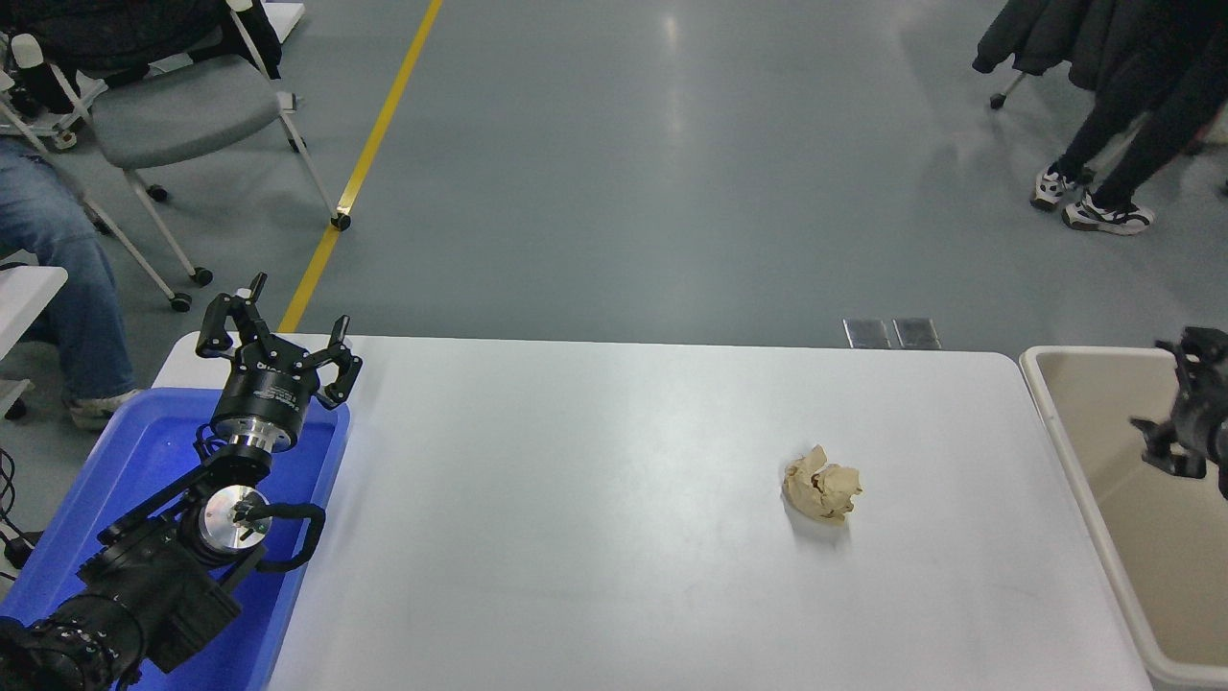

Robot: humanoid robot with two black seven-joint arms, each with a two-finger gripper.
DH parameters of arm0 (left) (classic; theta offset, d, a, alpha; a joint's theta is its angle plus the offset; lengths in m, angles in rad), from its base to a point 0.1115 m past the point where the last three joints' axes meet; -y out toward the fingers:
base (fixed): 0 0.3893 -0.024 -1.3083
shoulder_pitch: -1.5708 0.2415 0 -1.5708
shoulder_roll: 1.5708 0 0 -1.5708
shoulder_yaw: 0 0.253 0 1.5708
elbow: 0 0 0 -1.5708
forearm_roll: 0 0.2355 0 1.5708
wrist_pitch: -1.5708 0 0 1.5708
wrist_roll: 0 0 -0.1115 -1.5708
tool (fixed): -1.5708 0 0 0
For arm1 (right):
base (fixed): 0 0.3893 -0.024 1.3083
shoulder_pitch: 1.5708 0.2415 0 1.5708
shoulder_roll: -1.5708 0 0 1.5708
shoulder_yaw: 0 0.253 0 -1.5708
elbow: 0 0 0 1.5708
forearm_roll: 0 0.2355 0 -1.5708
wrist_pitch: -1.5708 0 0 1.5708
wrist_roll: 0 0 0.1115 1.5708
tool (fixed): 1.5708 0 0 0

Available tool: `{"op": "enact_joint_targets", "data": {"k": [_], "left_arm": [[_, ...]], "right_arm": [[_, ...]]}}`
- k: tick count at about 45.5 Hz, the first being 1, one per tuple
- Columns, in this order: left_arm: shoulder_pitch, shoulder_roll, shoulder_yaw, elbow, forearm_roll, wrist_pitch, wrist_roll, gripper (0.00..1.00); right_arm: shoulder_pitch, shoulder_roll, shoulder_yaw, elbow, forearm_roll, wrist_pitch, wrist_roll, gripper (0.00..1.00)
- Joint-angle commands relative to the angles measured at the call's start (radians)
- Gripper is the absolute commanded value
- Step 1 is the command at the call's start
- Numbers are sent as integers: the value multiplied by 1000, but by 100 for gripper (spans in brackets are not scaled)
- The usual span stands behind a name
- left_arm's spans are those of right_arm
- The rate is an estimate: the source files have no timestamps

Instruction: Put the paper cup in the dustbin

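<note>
The paper cup is out of view. The beige dustbin (1048, 393) stands off the table's right end, cut by the picture's edge. My right gripper (1174, 398) comes in at the right edge, over the dustbin's far part. Its fingers (1164, 449) are spread with nothing between them. My left gripper (276, 338) is parked open over the blue tray at the lower left.
A crumpled tan paper ball (822, 495) lies on the white table (576, 499), right of centre. A blue plastic tray (144, 461) sits at the table's left end. A seated person's leg, chairs and standing people's legs are beyond the table.
</note>
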Motion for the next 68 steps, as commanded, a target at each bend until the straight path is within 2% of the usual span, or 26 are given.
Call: {"op": "enact_joint_targets", "data": {"k": [1, 7, 19, 30, 42, 68], "left_arm": [[0, 0, 0, 0, 0, 1, 0, 100], [0, 1, 0, 0, 0, 1, 0, 100], [0, 0, 0, 0, 0, 1, 0, 100], [0, 0, 0, 0, 0, 0, 0, 100], [0, 0, 0, 0, 0, 0, 0, 100], [0, 0, 0, 0, 0, 0, 0, 100]], "right_arm": [[-29, -5, 170, 259, -26, -14, 88, 99], [-92, 45, 284, 318, -85, -21, 234, 99], [-205, 184, 463, 325, -208, -50, 300, 99], [-280, 256, 580, 325, -214, -128, 412, 99], [-310, 287, 572, 308, -231, -195, 444, 99], [-313, 287, 534, 264, -228, -192, 444, 99]]}}
